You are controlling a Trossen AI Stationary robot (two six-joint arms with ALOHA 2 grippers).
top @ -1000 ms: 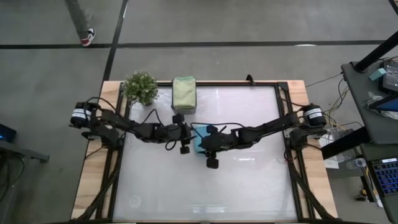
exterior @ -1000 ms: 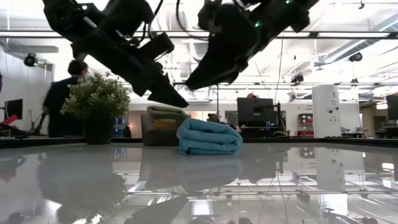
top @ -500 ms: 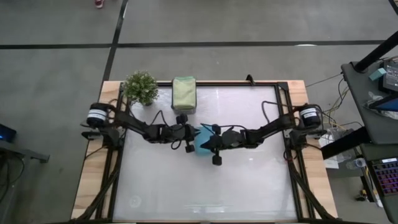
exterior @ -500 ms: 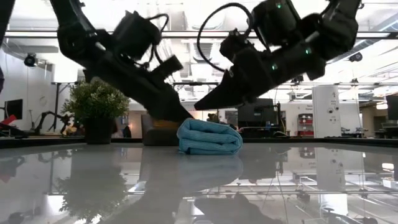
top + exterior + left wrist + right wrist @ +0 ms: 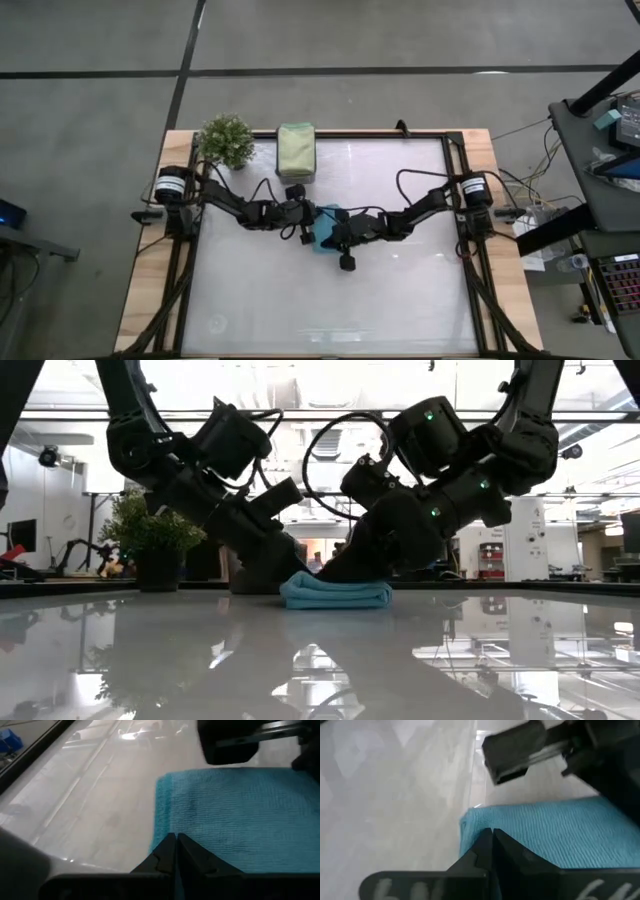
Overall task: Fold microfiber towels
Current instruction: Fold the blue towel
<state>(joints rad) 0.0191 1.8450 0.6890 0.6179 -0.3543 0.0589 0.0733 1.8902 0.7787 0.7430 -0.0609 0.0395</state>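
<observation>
Both my arms low over the table's middle, meeting from either side above one folded light blue towel (image 5: 322, 229). My left gripper (image 5: 176, 851) comes in from the left; its two fingers are pressed flat together, tips resting on the far edge of the blue cloth. Nothing pinched between them that I can see. My right gripper (image 5: 491, 842) comes in from the right; fingers likewise closed tight against each other, tips down on the towel's edge. Whether any cloth is caught in that seam, I cannot tell.

Low view: the blue towel (image 5: 335, 593) lies squashed flat on the glossy white table (image 5: 400, 290), a thin folded pad, with both grippers bearing down on its top, left gripper (image 5: 280, 560) at its left end, right gripper (image 5: 345, 565) toward its middle. The table mirrors both arms.

Each wrist view catches the other arm's dark body just beyond the towel.

Far edge of table, left of centre: a stack of sage green towels (image 5: 296, 150) on a small dark box, well apart from the blue one. Just left of that stack, at the far left corner, a little potted plant (image 5: 226, 139). In the low view the plant (image 5: 152, 532) stands behind my left arm
</observation>
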